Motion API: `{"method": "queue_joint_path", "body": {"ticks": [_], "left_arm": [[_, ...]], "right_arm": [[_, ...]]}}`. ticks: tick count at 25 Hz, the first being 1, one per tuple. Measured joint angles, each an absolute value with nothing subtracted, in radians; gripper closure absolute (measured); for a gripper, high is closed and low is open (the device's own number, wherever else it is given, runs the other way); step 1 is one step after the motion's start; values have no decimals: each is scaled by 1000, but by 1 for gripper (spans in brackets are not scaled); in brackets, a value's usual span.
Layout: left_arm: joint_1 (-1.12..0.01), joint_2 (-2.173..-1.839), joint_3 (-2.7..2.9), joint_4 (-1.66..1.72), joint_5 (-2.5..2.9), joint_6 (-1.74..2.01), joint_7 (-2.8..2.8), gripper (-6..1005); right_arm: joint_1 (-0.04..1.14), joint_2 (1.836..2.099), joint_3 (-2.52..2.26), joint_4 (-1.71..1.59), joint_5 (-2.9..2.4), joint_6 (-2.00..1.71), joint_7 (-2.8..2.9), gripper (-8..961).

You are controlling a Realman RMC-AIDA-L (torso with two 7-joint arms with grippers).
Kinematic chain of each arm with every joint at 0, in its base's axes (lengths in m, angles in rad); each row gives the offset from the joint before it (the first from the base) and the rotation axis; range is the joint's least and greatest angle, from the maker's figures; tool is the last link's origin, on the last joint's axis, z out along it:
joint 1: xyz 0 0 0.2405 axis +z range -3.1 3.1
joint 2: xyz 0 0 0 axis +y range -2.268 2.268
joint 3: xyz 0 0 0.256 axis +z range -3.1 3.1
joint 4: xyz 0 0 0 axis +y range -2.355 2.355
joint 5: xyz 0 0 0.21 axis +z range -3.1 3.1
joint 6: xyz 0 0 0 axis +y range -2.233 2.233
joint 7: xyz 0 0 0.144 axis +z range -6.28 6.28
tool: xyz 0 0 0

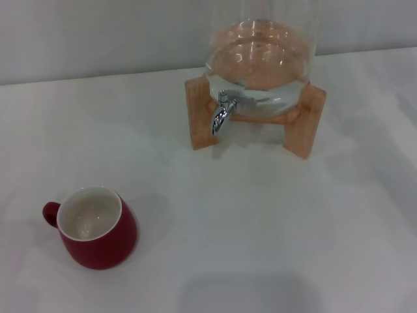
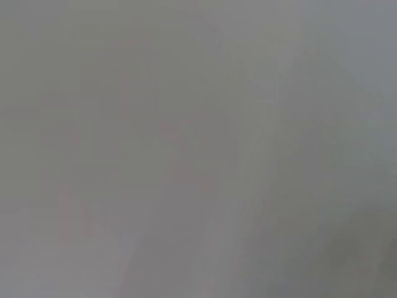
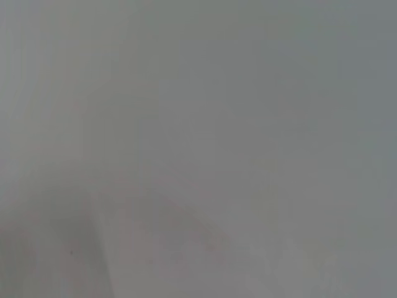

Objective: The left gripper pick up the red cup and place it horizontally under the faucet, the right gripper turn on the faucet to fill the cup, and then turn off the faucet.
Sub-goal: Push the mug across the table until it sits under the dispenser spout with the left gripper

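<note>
Waiting to start: neither gripper is in view, so we cannot tell their finger state.
Red cup (image 1: 96,228) stands upright, well apart from the faucet (image 1: 221,116), leaving room for a grasp.

So there's a white table (image 1: 273,235) taking up pretty much the whole head view, plain cloth-like surface, meeting a pale grey wall (image 1: 98,32) along its far edge. Near that far edge, a bit right of the middle, sits a clear glass dispenser (image 1: 260,62) with water in the bottom of it. It rests in a light wooden stand (image 1: 305,120), with chunky legs planted on the table at either side. A soft shadow lies on the table by the near edge. Both wrist views are just flat grey blur, can't make anything out.
</note>
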State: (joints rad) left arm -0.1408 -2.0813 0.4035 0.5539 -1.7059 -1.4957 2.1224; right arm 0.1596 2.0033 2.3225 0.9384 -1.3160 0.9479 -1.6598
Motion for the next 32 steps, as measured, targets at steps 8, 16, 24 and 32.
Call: {"method": "queue_joint_path", "body": {"ticks": [8, 16, 24, 32], "left_arm": [[-143, -2081, 403, 517, -1699, -1493, 2131, 146], [-128, -2083, 403, 501, -1699, -1497, 2148, 146], [-127, -2083, 405, 500, -1699, -1502, 2143, 146], [-127, -2082, 410, 497, -1699, -1498, 2145, 146]], "right_arm": [[162, 2003, 2322, 939, -1316, 946, -1660, 321], [164, 2003, 2322, 941, -1316, 950, -1660, 321], [162, 2003, 2322, 940, -1316, 952, -1660, 321], [158, 2003, 2322, 939, -1316, 955, -1659, 321]]}}
